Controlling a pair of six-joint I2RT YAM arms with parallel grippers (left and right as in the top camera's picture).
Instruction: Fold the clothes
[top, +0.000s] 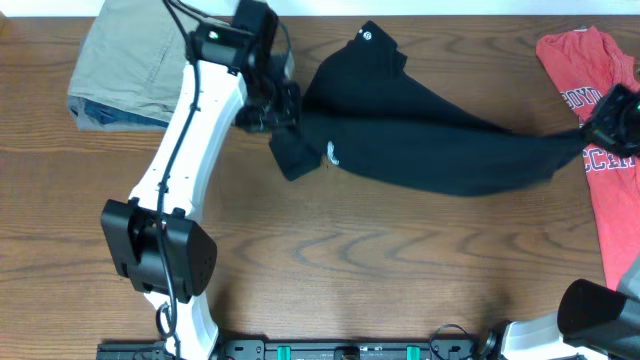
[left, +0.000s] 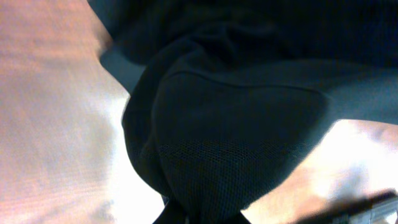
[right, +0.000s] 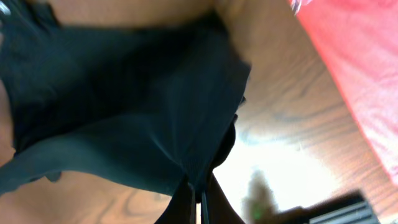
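1. Overhead, far left: the folded khaki trousers (top: 125, 60) sit at the back corner of the tabletop (top: 380, 270), just behind our left arm. They're not ours to fold.
2. Our left gripper (top: 288, 108) is pinching the left end of the black shirt (top: 430, 145). On the left wrist view the fabric (left: 230, 155) bunches down into a tight nip at the bottom edge.
3. The shirt is strung between both arms across the back half of the tabletop. It's slack in the middle, with a flap thrown toward the far edge and the white label (top: 332, 153) showing near the left grip.
4. Our right gripper (top: 585, 132) is clamped on the shirt's right end. On the right wrist view the fingers (right: 186, 208) are pressed together on a fabric edge.
5. Far right, the red T-shirt (top: 600, 90) lies right beside that grip, so we risk snagging it.
6. Our read is that we're spreading the shirt, with no fold made yet. Next we need even tension on both ends, then to lay it flat toward us, where bare wood gives plenty of room and we stay off the far edge.
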